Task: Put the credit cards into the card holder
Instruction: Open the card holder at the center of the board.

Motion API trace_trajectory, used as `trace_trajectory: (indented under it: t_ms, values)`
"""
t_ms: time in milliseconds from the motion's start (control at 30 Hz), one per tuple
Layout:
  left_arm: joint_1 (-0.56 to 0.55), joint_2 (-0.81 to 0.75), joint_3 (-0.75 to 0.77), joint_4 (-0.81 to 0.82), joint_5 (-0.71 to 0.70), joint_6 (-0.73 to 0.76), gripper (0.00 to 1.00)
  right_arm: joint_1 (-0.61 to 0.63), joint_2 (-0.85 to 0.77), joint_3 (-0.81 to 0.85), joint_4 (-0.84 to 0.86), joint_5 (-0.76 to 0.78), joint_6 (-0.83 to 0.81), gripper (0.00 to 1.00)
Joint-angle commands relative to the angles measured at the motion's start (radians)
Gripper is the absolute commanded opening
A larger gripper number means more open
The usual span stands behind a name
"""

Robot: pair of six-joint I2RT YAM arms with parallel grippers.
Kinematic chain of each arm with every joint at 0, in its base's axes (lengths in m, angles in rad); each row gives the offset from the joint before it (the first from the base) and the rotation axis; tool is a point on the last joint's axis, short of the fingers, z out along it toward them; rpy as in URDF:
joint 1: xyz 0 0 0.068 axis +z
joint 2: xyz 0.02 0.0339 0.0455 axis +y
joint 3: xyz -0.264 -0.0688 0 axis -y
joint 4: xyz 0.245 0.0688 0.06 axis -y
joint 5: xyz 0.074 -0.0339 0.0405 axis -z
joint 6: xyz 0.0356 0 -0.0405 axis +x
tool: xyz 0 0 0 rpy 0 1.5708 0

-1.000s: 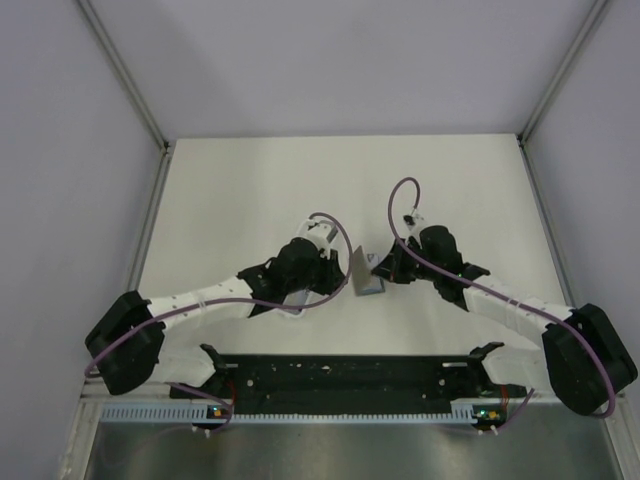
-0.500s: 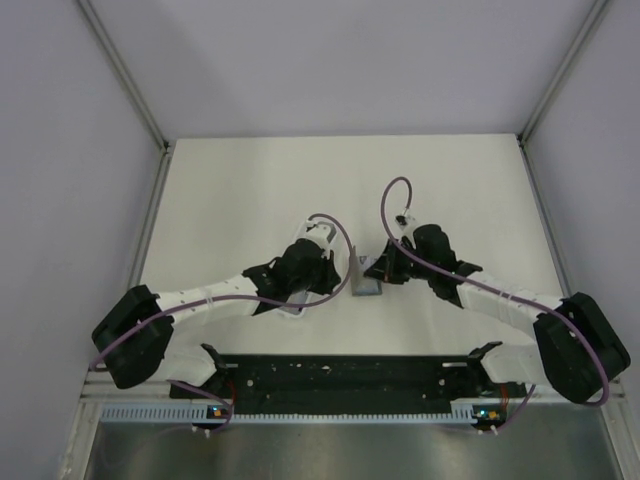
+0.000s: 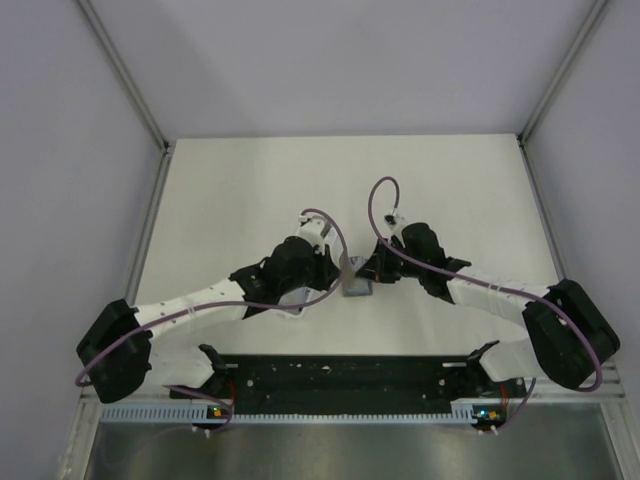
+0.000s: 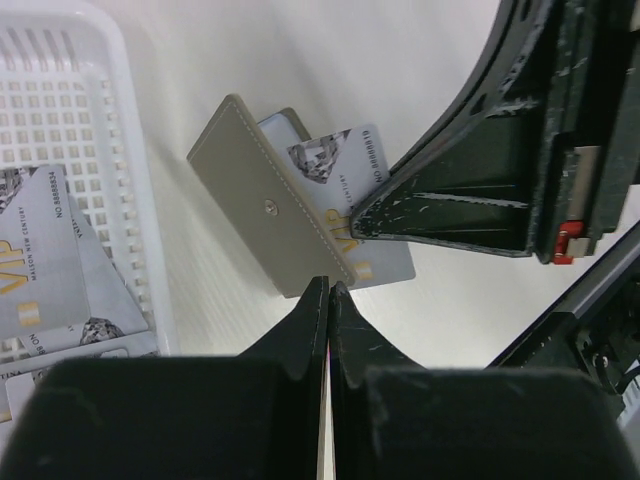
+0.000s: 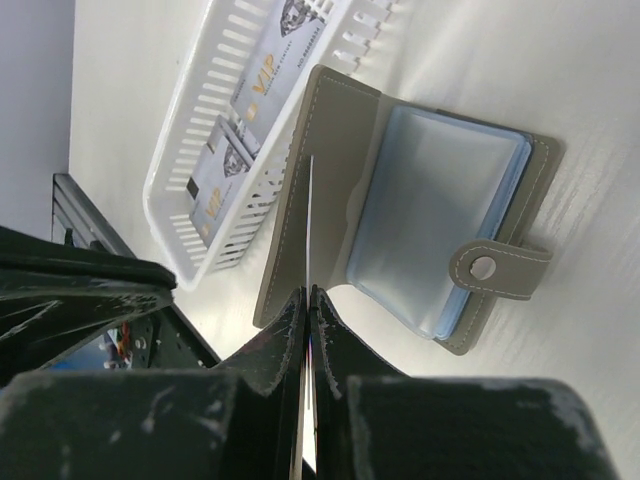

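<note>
**Moved in tight, grip looks thin**

R wrist has come in leftward since a sec ago, and the card holder [image 3: 356, 287] has slid a bit to the left. L fingers [image 4: 310, 320] are closed now, prob. pinching the bottom corner of its raised cover [image 4: 262, 205]. R fingers [image 5: 290, 325] clamp one card [image 5: 310, 220], edge-on alongside the cover's inner face, not yet in a blue pocket [image 5: 440, 215].

Risks: it's only a corner grip, so a push from the card could twist the cover loose & the holder flops shut. Card could also slide btwn cover and pockets, missing the sleeve. Wrists v. close, could bump. Spare cards [image 4: 50, 250] wait in the white basket [image 4: 125, 190].
</note>
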Motion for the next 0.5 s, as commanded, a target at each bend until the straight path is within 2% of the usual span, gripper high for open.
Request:
trace_trajectory:
  t_ms: [0,267,467]
  values:
    - [-0.003,-0.029,0.04,0.065,0.046,0.039,0.0,0.021,0.026,0.061,0.048,0.009,-0.002,0.0]
    - [-0.003,0.115,0.128,0.081,0.149,0.055,0.0,0.025,0.041,0.061,0.062,0.003,0.007,0.0]
    - [-0.006,0.181,0.168,0.079,0.16,0.061,0.0,0.025,0.047,0.063,0.063,0.003,0.007,0.0]
